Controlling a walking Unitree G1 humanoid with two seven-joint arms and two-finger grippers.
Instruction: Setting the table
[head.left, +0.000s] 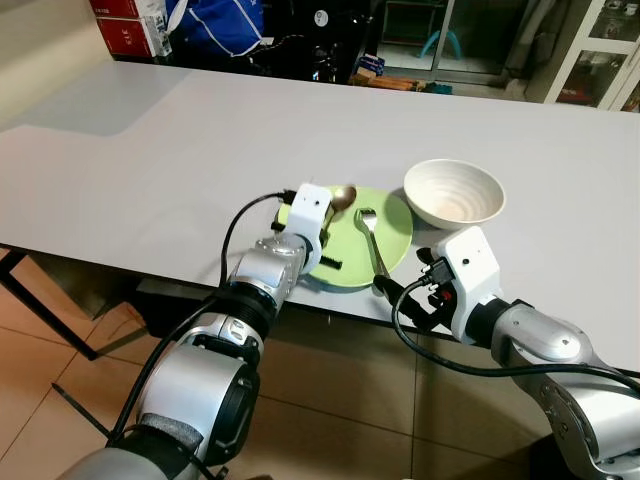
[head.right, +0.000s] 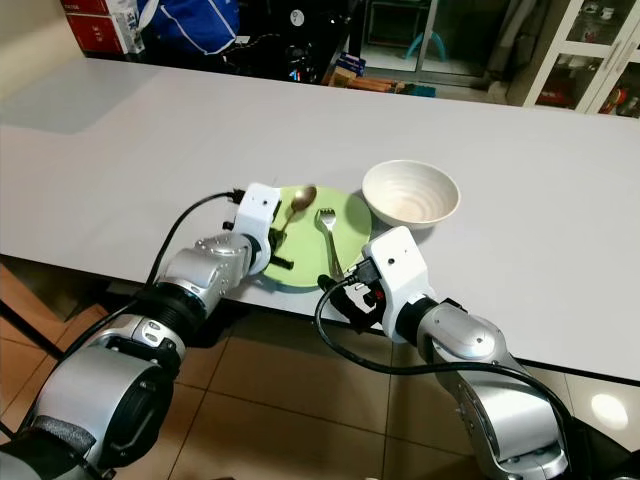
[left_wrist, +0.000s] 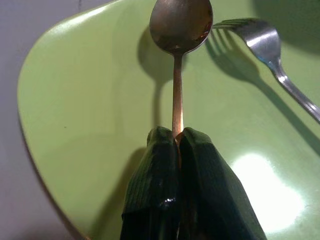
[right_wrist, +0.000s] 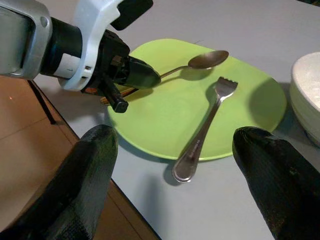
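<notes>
A light green plate (head.left: 395, 225) lies near the table's front edge, with a white bowl (head.left: 453, 192) just to its right. My left gripper (left_wrist: 175, 136) is shut on the handle of a brass-coloured spoon (left_wrist: 181, 22). The spoon's bowl hangs just over the plate's far left part and casts a shadow on it. A silver fork (right_wrist: 205, 125) lies on the plate with its tines pointing away and its handle end over the front rim. My right gripper (right_wrist: 175, 137) is open at the table's front edge, facing the fork handle with nothing between its fingers.
The long white table (head.left: 200, 130) stretches left and back from the plate. Tiled floor (head.left: 330, 400) lies under my arms. Beyond the far edge are red boxes (head.left: 125, 25), a blue bag (head.left: 215, 22) and a glass-door cabinet (head.left: 600, 50).
</notes>
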